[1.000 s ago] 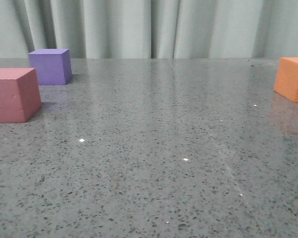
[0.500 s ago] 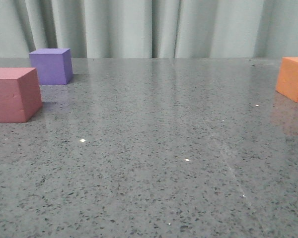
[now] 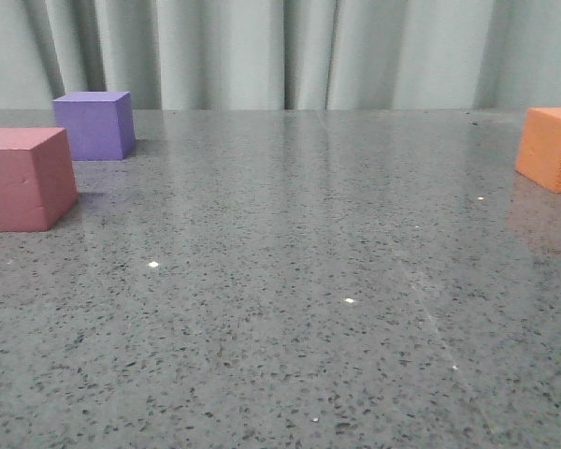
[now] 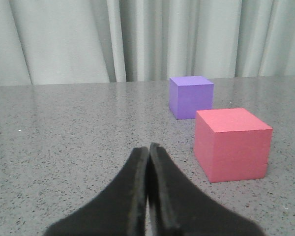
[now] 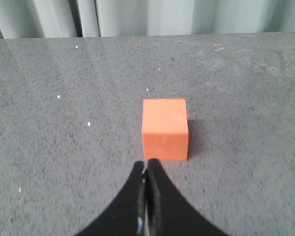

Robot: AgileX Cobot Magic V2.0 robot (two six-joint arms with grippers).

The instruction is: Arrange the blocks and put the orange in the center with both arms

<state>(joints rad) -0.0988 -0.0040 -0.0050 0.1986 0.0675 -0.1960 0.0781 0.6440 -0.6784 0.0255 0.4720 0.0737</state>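
Note:
The pink-red cube sits at the table's left edge in the front view, with the purple cube just behind it. The orange cube sits far right, partly cut off by the frame. Neither gripper shows in the front view. In the left wrist view my left gripper is shut and empty, with the pink-red cube and purple cube ahead and to one side. In the right wrist view my right gripper is shut and empty, its tips just short of the orange cube.
The grey speckled stone table stretches between the cubes. A pale pleated curtain hangs behind the table's far edge.
The front view shifts very slightly; the cubes stay where they were.

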